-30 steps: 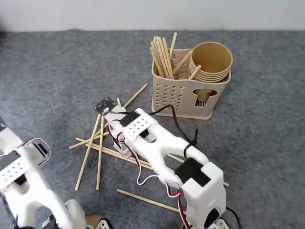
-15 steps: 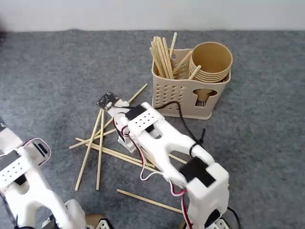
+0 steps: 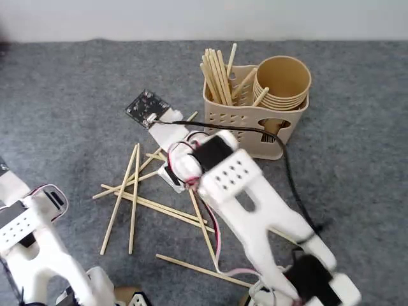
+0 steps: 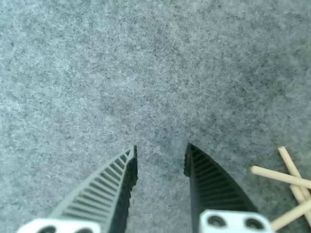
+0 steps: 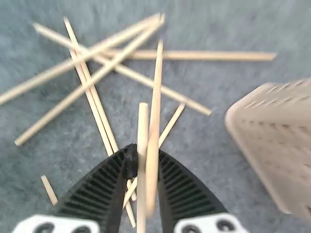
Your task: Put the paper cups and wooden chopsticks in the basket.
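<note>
Our right jaws pinched two slim wooden chopsticks (image 5: pixel 154 121).
Our ribbed left jaws gaped empty over the fuzzy grey worktop (image 4: pixel 146 73).

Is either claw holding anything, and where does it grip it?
The right gripper pinches two chopsticks partway along their length; the left gripper holds nothing.
</note>
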Available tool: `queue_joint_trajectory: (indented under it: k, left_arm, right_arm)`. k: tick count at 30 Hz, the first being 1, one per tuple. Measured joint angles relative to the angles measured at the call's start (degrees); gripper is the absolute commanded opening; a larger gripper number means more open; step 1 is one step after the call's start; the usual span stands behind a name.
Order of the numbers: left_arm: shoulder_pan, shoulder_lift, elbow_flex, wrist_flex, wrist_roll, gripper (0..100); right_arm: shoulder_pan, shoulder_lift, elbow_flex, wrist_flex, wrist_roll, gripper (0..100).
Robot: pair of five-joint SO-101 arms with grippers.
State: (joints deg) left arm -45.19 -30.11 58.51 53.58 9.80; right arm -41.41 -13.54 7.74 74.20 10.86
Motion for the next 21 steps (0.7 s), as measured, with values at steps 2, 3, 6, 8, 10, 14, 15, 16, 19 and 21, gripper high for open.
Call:
queue_joint_trajectory:
  k: [2, 3, 6, 8, 10, 14, 15, 16, 19, 21]
  left_arm:
    - [0.0, 0.0, 0.0, 0.0, 0.0, 16]
    - [0.0, 0.0, 0.0, 0.0, 0.0, 16]
    - [0.0, 0.0, 0.0, 0.0, 0.0, 16]
    - [0.0, 0.0, 0.0, 0.0, 0.0, 16]
    - [0.0, 0.0, 0.0, 0.0, 0.0, 16]
    - [0.0, 0.0, 0.0, 0.0, 0.0, 16]
    - [0.0, 0.0, 0.0, 0.0, 0.0, 16]
    - [0.0, 0.0, 0.0, 0.0, 0.0, 16]
    - [0.0, 0.0, 0.0, 0.0, 0.0, 16]
    - [0.0, 0.0, 0.0, 0.0, 0.0, 16]
  right_arm:
    - [0.0, -4.04, 0.0, 0.0, 0.0, 0.8]
    - [0.0, -5.89, 0.0, 0.0, 0.0, 0.8]
    - [0.0, -11.34, 0.0, 0.0, 0.0, 0.8]
    - [0.0, -14.59, 0.0, -0.62, 0.0, 0.8]
    - [0.18, -17.67, 0.0, -1.76, 0.0, 0.8]
    - [2.29, -23.21, 0.0, -6.07, 0.0, 0.8]
    - [3.08, -24.44, 0.0, -7.65, 0.0, 0.8]
    - [3.96, -25.67, 0.0, -9.49, 0.0, 0.8]
    - [7.03, -28.4, 0.0, -15.74, 0.0, 0.8]
    - [8.88, -29.01, 0.0, -20.48, 0.0, 0.8]
